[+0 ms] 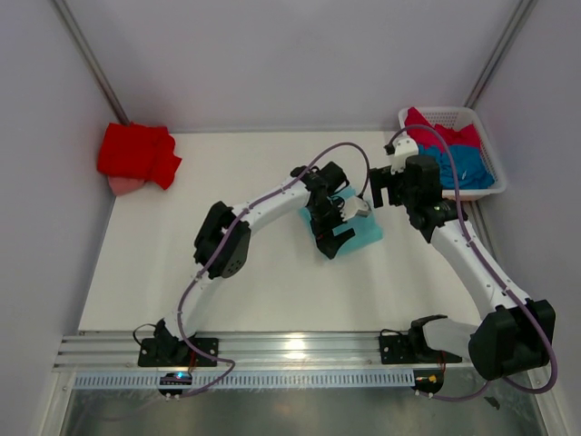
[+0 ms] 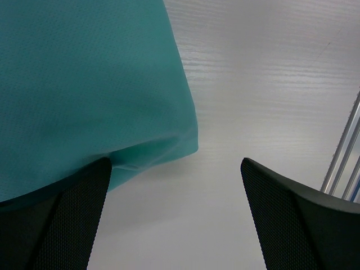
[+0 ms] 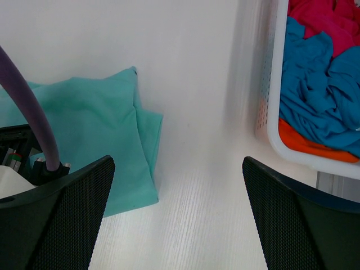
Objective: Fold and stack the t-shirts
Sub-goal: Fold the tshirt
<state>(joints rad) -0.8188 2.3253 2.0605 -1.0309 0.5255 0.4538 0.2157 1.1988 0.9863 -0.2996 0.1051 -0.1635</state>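
The mint-teal cloth t-shirt (image 1: pixel 361 232) lies folded into a small rectangle near the middle of the white table (image 1: pixel 272 291), a little right of centre. A wide bare stretch of tabletop runs to its left and toward the near edge, where a metal rail (image 1: pixel 290 347) crosses the table. In the far left corner a bright red t-shirt (image 1: pixel 136 154) sits bunched against the wall, on top of a pink cloth, well apart from everything else. At the far right edge stands a white slatted plastic basket (image 1: pixel 472 113) holding a crumpled blue t-shirt (image 1: pixel 467 168) and a crimson-pink t-shirt (image 1: pixel 436 127). The right wrist view also shows a strip of orange cloth (image 3: pixel 304 143) under the blue one.

The left gripper (image 1: pixel 334 234) hangs over the mint-teal t-shirt with its fingers spread wide and nothing between them. In its wrist view one finger overlaps the shirt's folded corner and the other is over bare table. I cannot tell whether it touches the cloth.

The right gripper (image 1: pixel 388 195) is also spread wide and empty, over the bare strip between the mint-teal t-shirt and the basket, near both.
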